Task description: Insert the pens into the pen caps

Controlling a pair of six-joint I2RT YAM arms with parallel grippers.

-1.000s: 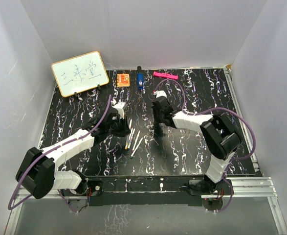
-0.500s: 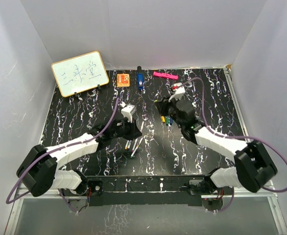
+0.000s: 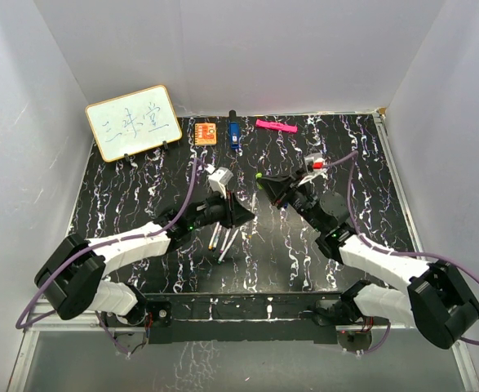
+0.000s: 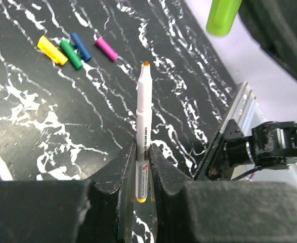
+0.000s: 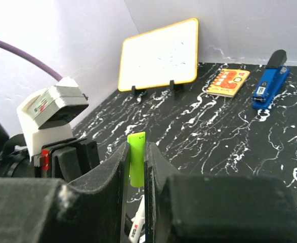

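Note:
My left gripper [image 3: 246, 214] is shut on a white pen [image 4: 144, 116], its orange tip pointing away from the fingers. My right gripper [image 3: 265, 183] is shut on a lime-green cap [image 5: 136, 158], which also shows at the top of the left wrist view [image 4: 223, 15]. Both are raised above the table, tips facing each other a short way apart. Yellow [image 4: 52, 50], green [image 4: 71, 54], blue [image 4: 81, 46] and magenta [image 4: 107, 48] caps lie side by side on the table. Loose pens [image 3: 225, 243] lie below the left gripper.
A whiteboard [image 3: 133, 122] stands at the back left. An orange block [image 3: 206, 132], a dark blue block [image 3: 233, 133] and a pink bar [image 3: 275, 126] lie along the back edge. White walls close in the black marbled table [image 3: 125, 196].
Both arms rose from the table and turned toward each other. The left gripper carries a pen and the right a lime-green cap, now close together at the middle.

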